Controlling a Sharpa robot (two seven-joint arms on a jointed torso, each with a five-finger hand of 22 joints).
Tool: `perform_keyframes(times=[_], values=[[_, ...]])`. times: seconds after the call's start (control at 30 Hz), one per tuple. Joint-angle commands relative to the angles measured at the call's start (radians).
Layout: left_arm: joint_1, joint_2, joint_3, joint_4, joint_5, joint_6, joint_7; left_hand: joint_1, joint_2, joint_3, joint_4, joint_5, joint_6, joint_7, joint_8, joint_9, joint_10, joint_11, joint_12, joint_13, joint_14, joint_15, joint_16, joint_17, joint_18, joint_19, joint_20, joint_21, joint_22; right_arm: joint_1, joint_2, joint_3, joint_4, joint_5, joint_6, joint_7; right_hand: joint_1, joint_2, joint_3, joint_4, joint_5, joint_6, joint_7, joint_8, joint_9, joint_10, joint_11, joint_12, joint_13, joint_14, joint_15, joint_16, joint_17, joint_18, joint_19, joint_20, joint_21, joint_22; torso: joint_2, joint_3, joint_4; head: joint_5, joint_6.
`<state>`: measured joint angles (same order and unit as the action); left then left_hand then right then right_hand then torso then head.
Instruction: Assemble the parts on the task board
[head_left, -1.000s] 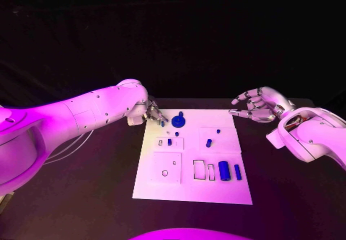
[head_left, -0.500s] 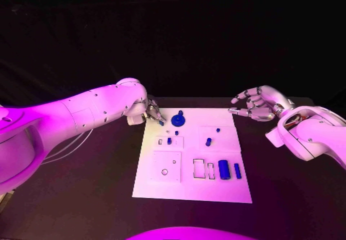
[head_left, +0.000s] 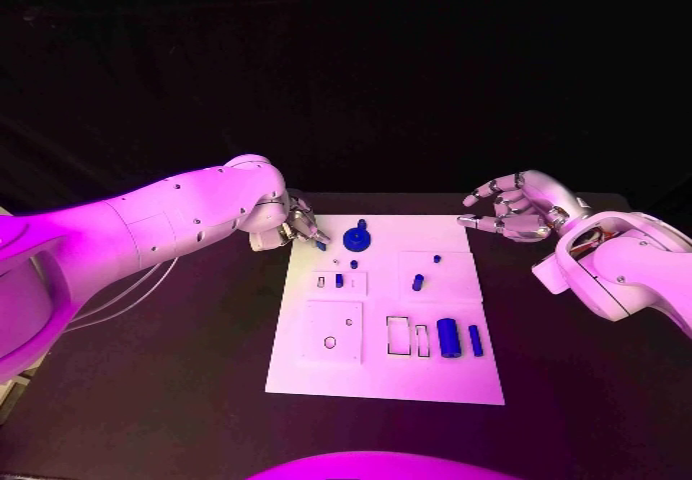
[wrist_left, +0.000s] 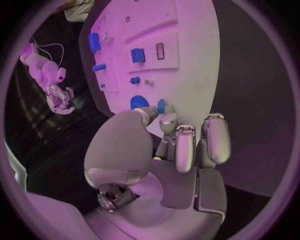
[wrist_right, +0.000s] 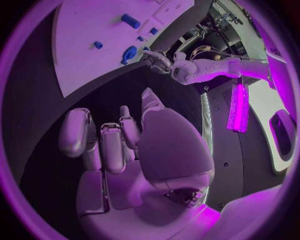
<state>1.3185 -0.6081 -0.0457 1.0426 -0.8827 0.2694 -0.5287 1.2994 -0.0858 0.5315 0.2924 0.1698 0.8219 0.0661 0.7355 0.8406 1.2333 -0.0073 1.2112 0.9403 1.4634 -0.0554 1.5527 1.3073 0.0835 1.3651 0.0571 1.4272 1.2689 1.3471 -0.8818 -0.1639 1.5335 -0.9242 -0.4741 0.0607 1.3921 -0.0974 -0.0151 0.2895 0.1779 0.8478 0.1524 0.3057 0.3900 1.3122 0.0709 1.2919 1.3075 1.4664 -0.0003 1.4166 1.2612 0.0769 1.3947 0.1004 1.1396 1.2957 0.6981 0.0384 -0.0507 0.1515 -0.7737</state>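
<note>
The white task board (head_left: 382, 380) lies in the middle of the black table. My left hand (head_left: 296, 228) hovers at its far left corner and pinches a small blue part (wrist_left: 160, 106) between thumb and a fingertip. Just beside it on the board sits a round blue disc with a peg (head_left: 356, 239). A blue cylinder (head_left: 449, 340) and a thin blue bar (head_left: 475, 343) lie near the board's right side, and small blue pegs (head_left: 418, 283) stand mid-board. My right hand (head_left: 512, 215) hangs over the table past the far right corner, fingers half curled and apart, holding nothing.
Several empty outlined slots (head_left: 398, 337) and a round hole (head_left: 330, 344) mark the board's near half. Black table (head_left: 159, 380) surrounds the board on all sides. A cable (head_left: 123, 295) runs beneath my left arm.
My left hand has drawn slightly back toward the board's far left corner with the small blue part still pinched. The right hand has stayed in place.
</note>
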Motion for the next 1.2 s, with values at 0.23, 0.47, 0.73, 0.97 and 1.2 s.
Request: perform_keyframes(times=[0.23, 0.47, 0.73, 0.97, 1.2], values=[[-0.002, -0.086, 0.001, 0.139, 0.040, -0.073, 0.027, 0.007, -0.009, 0.111, -0.087, -0.001, -0.004, -0.006, 0.008, 0.064, 0.012, -0.002, 0.008, 0.009, 0.097, -0.007, 0.003, 0.234, -0.017, 0.009, -0.006, 0.008, 0.008, -0.002, -0.008, 0.000, 0.002, -0.007, 0.006, 0.008, -0.003, 0.003, -0.004, 0.002, 0.005, -0.009, 0.000, 0.003, 0.001, -0.004, -0.001, -0.004, 0.009, 0.024, -0.006, -0.005, 0.001, 0.015, -0.007, -0.002, -0.003, -0.002, -0.002, -0.0008, 0.0014, 0.007, -0.001], [-0.023, -0.160, 0.001, 0.261, -0.051, -0.127, 0.062, -0.002, -0.026, 0.152, -0.104, -0.002, 0.000, -0.008, 0.012, 0.071, 0.020, -0.004, 0.011, 0.012, 0.100, -0.009, 0.007, 0.241, -0.019, 0.018, -0.008, 0.014, 0.021, -0.004, -0.015, 0.000, 0.004, -0.007, 0.004, 0.008, -0.004, 0.006, -0.004, 0.002, 0.007, -0.010, 0.000, 0.006, 0.002, -0.005, -0.001, -0.005, 0.007, 0.024, -0.006, -0.007, -0.001, 0.015, -0.007, -0.002, -0.006, -0.003, -0.002, -0.0016, 0.0012, 0.011, -0.002], [-0.048, -0.218, 0.001, 0.365, -0.176, -0.168, 0.084, -0.015, -0.052, 0.207, -0.127, -0.002, 0.007, -0.010, 0.012, 0.077, 0.031, -0.007, 0.010, 0.013, 0.102, -0.012, 0.010, 0.248, -0.022, 0.026, -0.011, 0.019, 0.032, -0.008, -0.019, 0.000, 0.005, -0.006, 0.003, 0.009, -0.005, 0.006, -0.004, 0.002, 0.008, -0.011, 0.000, 0.006, 0.002, -0.005, -0.001, -0.006, 0.006, 0.024, -0.006, -0.007, -0.001, 0.015, -0.006, -0.002, -0.006, -0.003, 0.000, -0.0010, -0.0005, 0.022, -0.002], [-0.062, -0.229, 0.000, 0.396, -0.220, -0.182, 0.078, -0.027, -0.066, 0.247, -0.142, -0.001, 0.013, -0.010, 0.011, 0.080, 0.038, -0.008, 0.010, 0.014, 0.104, -0.014, 0.012, 0.252, -0.023, 0.030, -0.013, 0.021, 0.036, -0.010, -0.018, 0.000, 0.006, -0.006, 0.003, 0.009, -0.005, 0.006, -0.004, 0.002, 0.008, -0.011, 0.000, 0.006, 0.002, -0.005, -0.001, -0.005, 0.006, 0.024, -0.006, -0.007, -0.001, 0.015, -0.006, -0.002, -0.006, -0.003, 0.000, -0.0004, -0.0021, 0.026, -0.005], [-0.072, -0.232, -0.001, 0.415, -0.254, -0.181, 0.074, -0.030, -0.069, 0.255, -0.145, -0.002, 0.014, -0.011, 0.011, 0.081, 0.039, -0.009, 0.010, 0.014, 0.104, -0.014, 0.013, 0.253, -0.023, 0.031, -0.013, 0.022, 0.038, -0.012, -0.019, 0.000, 0.008, -0.007, 0.004, 0.009, -0.005, 0.006, -0.004, 0.002, 0.008, -0.011, 0.000, 0.006, 0.002, -0.005, -0.001, -0.005, 0.006, 0.024, -0.006, -0.007, -0.001, 0.015, -0.006, -0.002, -0.006, -0.003, 0.001, 0.0003, -0.0029, 0.027, -0.008]])
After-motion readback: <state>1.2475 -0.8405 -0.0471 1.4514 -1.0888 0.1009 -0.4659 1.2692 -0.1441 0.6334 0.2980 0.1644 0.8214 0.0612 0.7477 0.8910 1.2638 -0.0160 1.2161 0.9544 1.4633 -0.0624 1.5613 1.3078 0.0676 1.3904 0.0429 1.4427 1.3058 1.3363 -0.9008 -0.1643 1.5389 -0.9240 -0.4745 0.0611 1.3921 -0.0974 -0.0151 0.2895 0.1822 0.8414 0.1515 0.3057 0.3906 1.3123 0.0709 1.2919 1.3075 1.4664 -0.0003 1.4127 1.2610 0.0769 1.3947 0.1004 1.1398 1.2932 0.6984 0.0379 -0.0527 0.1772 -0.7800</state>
